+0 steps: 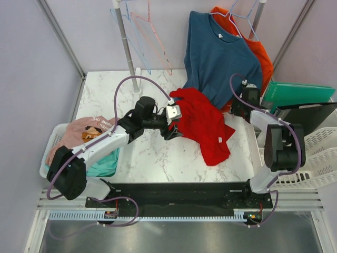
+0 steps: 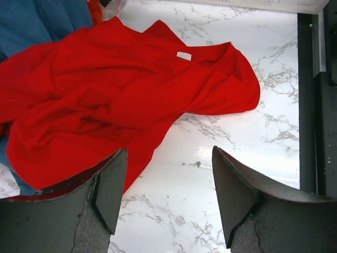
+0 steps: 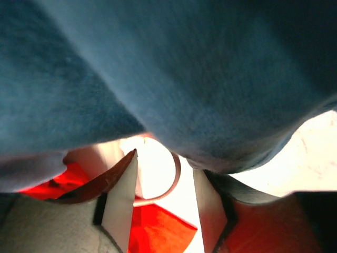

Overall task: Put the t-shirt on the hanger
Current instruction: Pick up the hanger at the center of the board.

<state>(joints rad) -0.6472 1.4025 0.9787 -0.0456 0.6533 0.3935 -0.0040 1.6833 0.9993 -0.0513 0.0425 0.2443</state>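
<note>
The t-shirt (image 1: 202, 124) is left crumpled on the table (image 1: 158, 158), right of centre. The left gripper (image 2: 168, 184) jaws are held wide and empty beside it, probably ready for cloth. The right gripper (image 3: 166, 174) jaws are parted loosely near the hem of the blue shirt.

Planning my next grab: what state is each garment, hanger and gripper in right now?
t-shirt: crumpled on the table, not on a hanger
pink hanger: hanging, bare
blue shirt: hung up
left gripper: open, at the t-shirt's edge
right gripper: open, under the blue shirt
</note>
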